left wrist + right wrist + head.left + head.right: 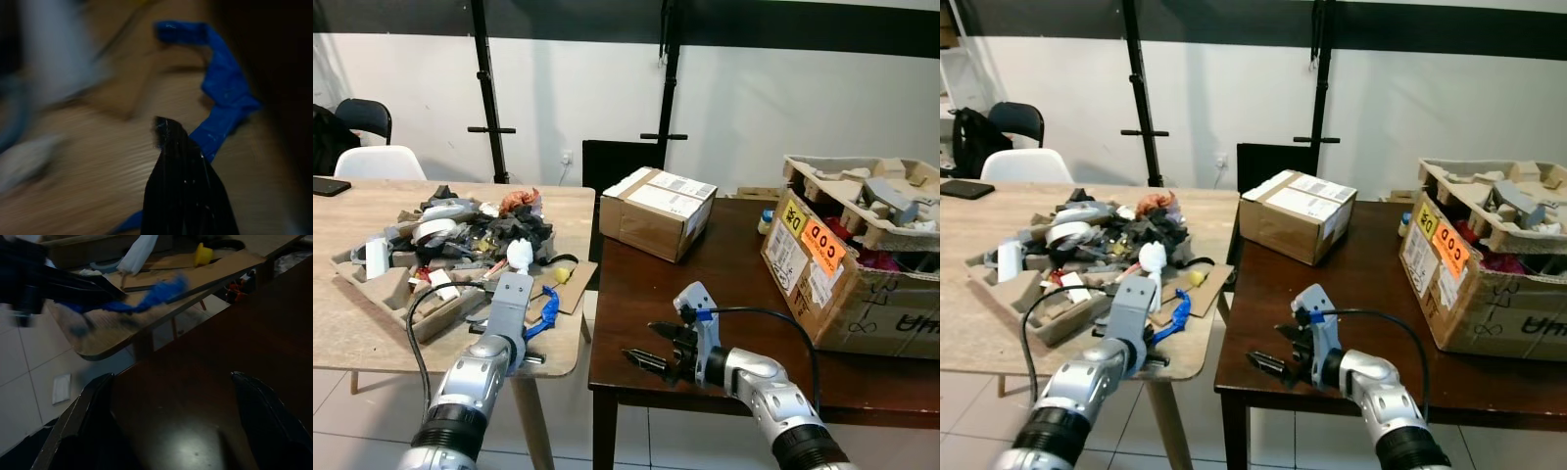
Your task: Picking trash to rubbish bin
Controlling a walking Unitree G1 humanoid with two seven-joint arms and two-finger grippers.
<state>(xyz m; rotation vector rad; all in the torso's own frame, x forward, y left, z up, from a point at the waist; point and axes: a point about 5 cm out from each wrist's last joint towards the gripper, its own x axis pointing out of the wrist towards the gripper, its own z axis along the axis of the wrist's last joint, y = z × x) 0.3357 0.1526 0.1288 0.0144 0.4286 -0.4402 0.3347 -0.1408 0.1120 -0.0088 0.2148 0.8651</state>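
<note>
So the robot's standing in front of two tables pushed side by side, a light wooden table (pixel 372 225) on its left and a dark brown table (pixel 705 294) on its right. The light one has a big trash pile (pixel 470 240) on it, cardboard trays, white bits, black scraps, something orange at the back. Right at the near corner of that table there's a blue strip (pixel 545 313), kind of crumpled and bent, held up by the left gripper. The left gripper (pixel 168 134) is down over that corner with its jaws closed on the strip, though honestly the wrist picture is blurry. The right gripper (pixel 651 351) hovers low over the dark table's near edge, jaws spread wide apart with nothing between them. Further back on the dark table sits a sealed cardboard box (pixel 656 211), and off to the right a bigger open box (pixel 842 279) stuffed with cardboard inserts.
</note>
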